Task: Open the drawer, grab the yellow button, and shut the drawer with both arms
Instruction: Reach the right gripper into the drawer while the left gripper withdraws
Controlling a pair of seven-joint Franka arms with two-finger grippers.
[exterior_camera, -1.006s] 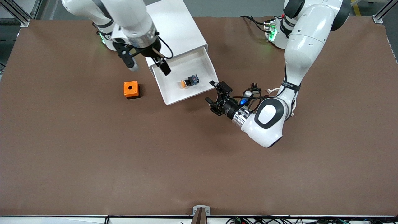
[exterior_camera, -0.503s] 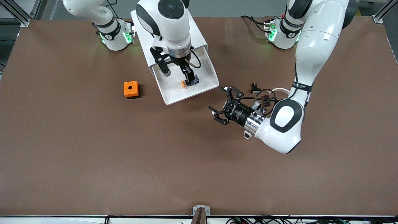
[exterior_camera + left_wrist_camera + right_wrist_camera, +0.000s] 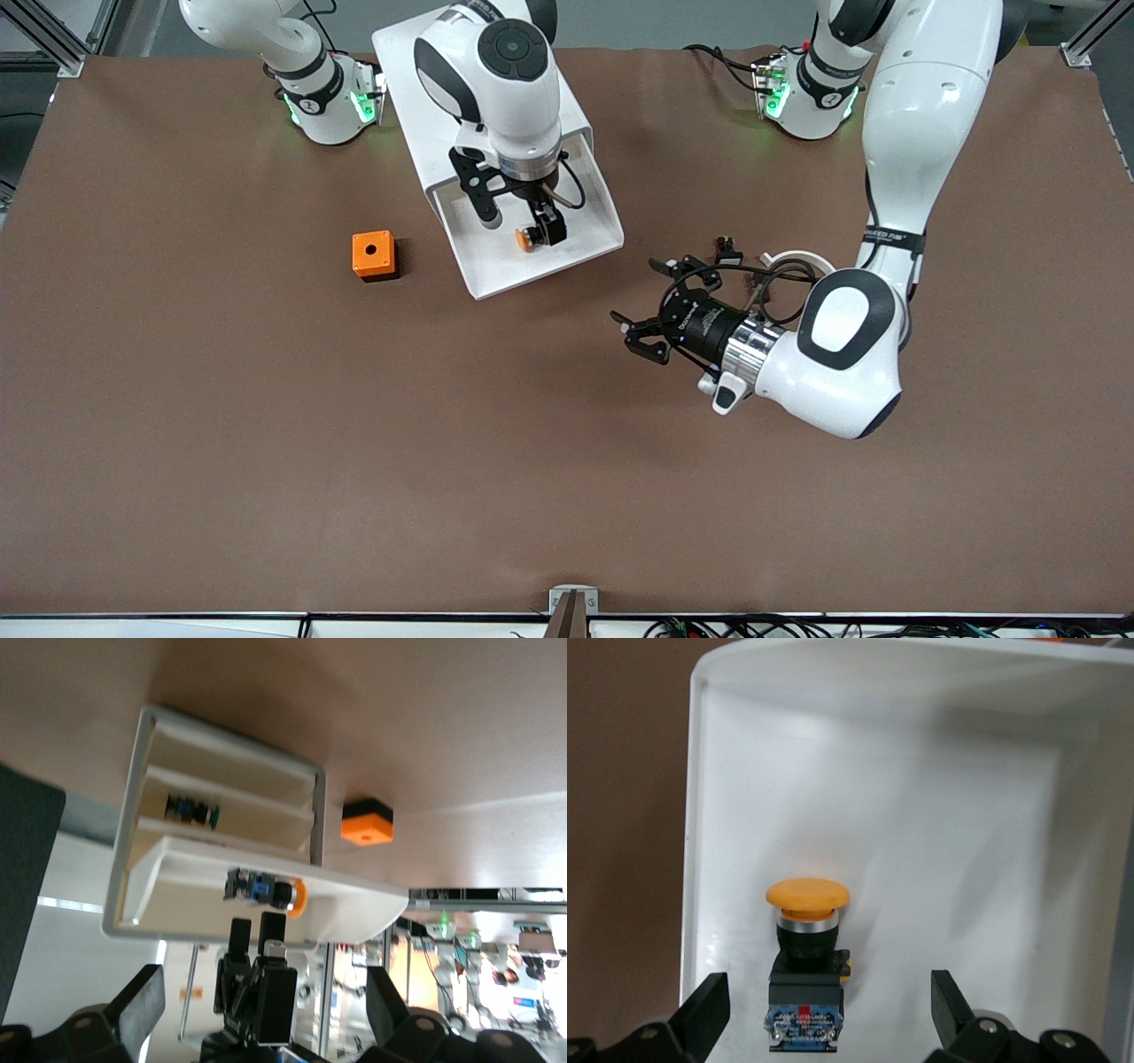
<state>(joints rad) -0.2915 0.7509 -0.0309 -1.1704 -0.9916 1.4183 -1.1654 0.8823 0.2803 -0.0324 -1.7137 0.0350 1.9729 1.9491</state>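
Observation:
The white drawer (image 3: 496, 266) stands pulled out of its white cabinet (image 3: 416, 62). In it lies the button (image 3: 527, 237), orange cap to the left in the front view. My right gripper (image 3: 518, 220) reaches down into the drawer, open, with the button's black-and-blue body (image 3: 804, 992) just below its spread fingers (image 3: 700, 1014) and untouched by them; the drawer floor (image 3: 939, 815) shows around it. My left gripper (image 3: 651, 306) hangs open and holds nothing over the bare table, beside the drawer's front corner. The left wrist view shows the drawer (image 3: 354, 899), the button (image 3: 266, 890) and its own fingers (image 3: 137, 1001).
An orange cube box (image 3: 372, 255) with a round hole sits on the table beside the drawer, toward the right arm's end. A small black part (image 3: 726, 252) lies by the left arm's wrist cables. A dark item (image 3: 190, 808) sits inside the cabinet.
My right gripper has swung from the cabinet's edge over the drawer and come down to just above the button. My left gripper has drawn away from the drawer's front, toward the front camera.

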